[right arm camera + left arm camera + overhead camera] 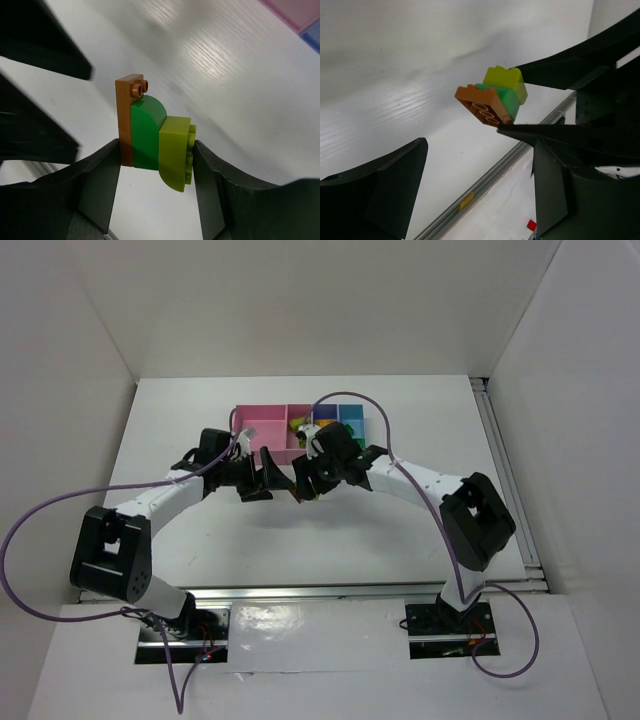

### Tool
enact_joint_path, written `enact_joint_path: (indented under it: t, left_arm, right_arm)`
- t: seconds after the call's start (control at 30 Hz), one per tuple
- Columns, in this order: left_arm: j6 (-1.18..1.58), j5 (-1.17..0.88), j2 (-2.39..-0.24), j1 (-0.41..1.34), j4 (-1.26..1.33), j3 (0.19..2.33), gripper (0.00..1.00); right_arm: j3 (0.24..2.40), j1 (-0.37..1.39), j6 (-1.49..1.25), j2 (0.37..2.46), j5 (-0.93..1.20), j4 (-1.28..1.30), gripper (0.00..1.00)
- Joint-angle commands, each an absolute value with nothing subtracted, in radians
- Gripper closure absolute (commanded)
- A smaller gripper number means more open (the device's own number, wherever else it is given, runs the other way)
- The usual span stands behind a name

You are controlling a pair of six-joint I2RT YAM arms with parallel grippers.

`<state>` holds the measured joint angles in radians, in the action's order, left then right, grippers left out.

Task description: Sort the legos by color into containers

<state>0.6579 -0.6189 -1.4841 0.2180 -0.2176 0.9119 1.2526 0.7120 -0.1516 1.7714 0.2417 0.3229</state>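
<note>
Top external view, our left gripper (270,481) and right gripper (307,481) meet just before the bins (262,430), left wrist, left jaws wide, facing the brick stack (495,97), right wrist, right gripper clamps that brown, green, lime stack.

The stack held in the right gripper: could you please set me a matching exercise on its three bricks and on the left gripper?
Things:
1. brown brick
2. green brick
3. yellow-green brick
4. left gripper

Places or states, as the right wrist view shows them:
A. middle of the stack
B. open, holding nothing
C. left end of the stack
D. right end of the stack

Pairs: 1-C, 2-A, 3-D, 4-B.
</note>
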Motion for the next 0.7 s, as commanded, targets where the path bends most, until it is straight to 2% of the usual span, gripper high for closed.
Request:
enact_joint_path:
  t: [0.0,0.3,0.67]
  left_arm:
    - [0.706,-0.693,-1.491,0.230,-0.068,0.861,0.13]
    - [0.785,-0.704,-1.462,0.252,0.075,0.801,0.20]
    - [0.885,-0.542,-1.349,0.242,0.107,0.723,0.32]
  right_arm:
    - [1.218,0.716,-0.189,1.695,0.328,0.213,0.46]
    - [1.209,0.716,-0.212,1.672,0.425,0.160,0.46]
    - [1.209,0.716,-0.202,1.654,0.436,0.179,0.47]
